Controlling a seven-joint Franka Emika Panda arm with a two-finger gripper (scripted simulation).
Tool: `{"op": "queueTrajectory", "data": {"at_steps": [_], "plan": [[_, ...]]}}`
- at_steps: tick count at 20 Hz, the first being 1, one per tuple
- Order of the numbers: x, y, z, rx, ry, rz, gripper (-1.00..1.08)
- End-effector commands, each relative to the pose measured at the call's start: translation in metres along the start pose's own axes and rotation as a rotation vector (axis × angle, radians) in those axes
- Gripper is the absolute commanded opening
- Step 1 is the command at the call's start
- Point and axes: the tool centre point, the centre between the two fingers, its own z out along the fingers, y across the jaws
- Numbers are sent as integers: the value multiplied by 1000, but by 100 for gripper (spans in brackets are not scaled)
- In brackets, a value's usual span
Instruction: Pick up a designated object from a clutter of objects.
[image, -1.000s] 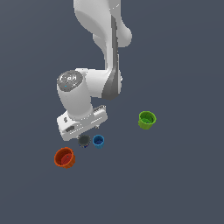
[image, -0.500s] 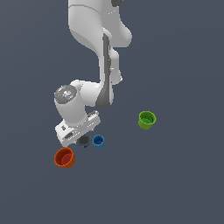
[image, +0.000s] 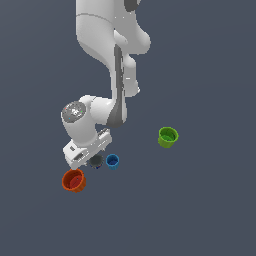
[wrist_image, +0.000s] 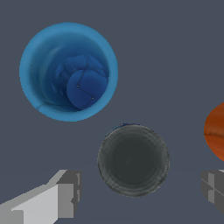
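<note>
The designated object is a short round can with a dark grey top (wrist_image: 133, 159), seen from straight above in the wrist view. It lies between my two grey fingertips (wrist_image: 65, 192), which stand wide apart on either side of it without touching. My gripper (wrist_image: 140, 190) is open and holds nothing. In the exterior view the can (image: 96, 161) peeks out just under the white hand, and the gripper (image: 90, 157) hovers low over it. The clutter of objects around it includes a bright blue cup (wrist_image: 68, 71) and an orange-red cup (wrist_image: 216, 131).
In the exterior view the blue cup (image: 112, 161) stands close beside the can on the exterior view's right. The orange-red cup (image: 74, 180) is just below the hand. A green cup (image: 168, 136) stands apart, farther to the exterior view's right.
The arm has bent lower and the hand has come down towards the can. The cups and the can have not moved.
</note>
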Motion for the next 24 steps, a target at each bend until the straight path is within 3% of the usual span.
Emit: {"op": "queueTrajectory", "data": {"at_steps": [1,18,19,24], "plan": [[0,0,0,0,0,0,100],[0,0,51,-1,1,-4,100],[0,0,51,-1,1,-4,-100],[0,0,51,-1,1,-4,-100]]}}
